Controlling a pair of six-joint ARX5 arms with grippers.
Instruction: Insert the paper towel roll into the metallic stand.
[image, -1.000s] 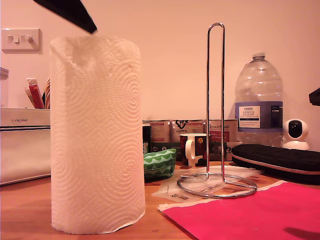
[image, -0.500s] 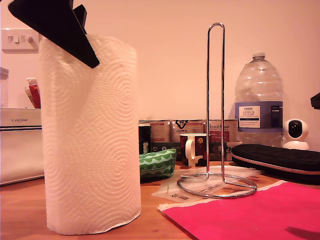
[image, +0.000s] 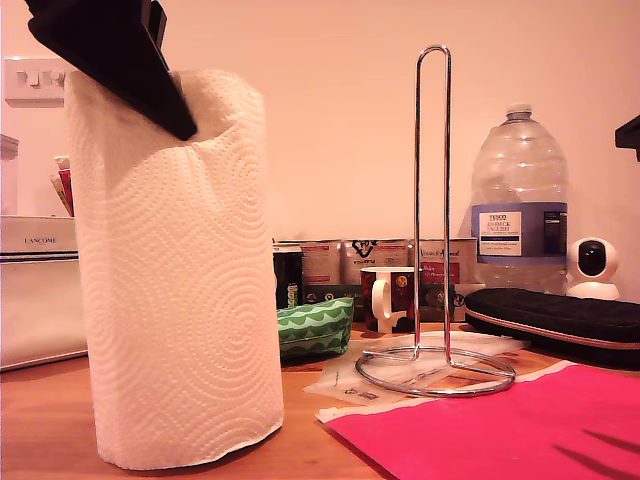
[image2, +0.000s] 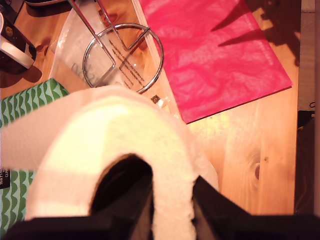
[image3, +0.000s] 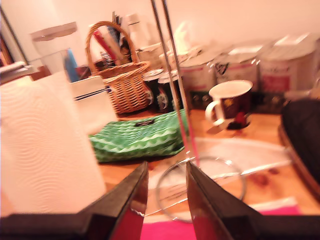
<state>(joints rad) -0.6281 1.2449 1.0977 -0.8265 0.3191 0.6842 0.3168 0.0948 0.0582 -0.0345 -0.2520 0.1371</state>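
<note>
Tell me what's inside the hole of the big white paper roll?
One finger of my first end effector reaches into the dark hollow core of the tall white embossed paper towel roll; the other presses outside the wall. Deeper down, the core is hidden by shadow.

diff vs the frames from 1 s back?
My first gripper came down onto the paper towel roll and pinched its top wall; the roll shifted toward the exterior view's left, still on the table. The metallic stand, mug and bottle stayed put.
</note>
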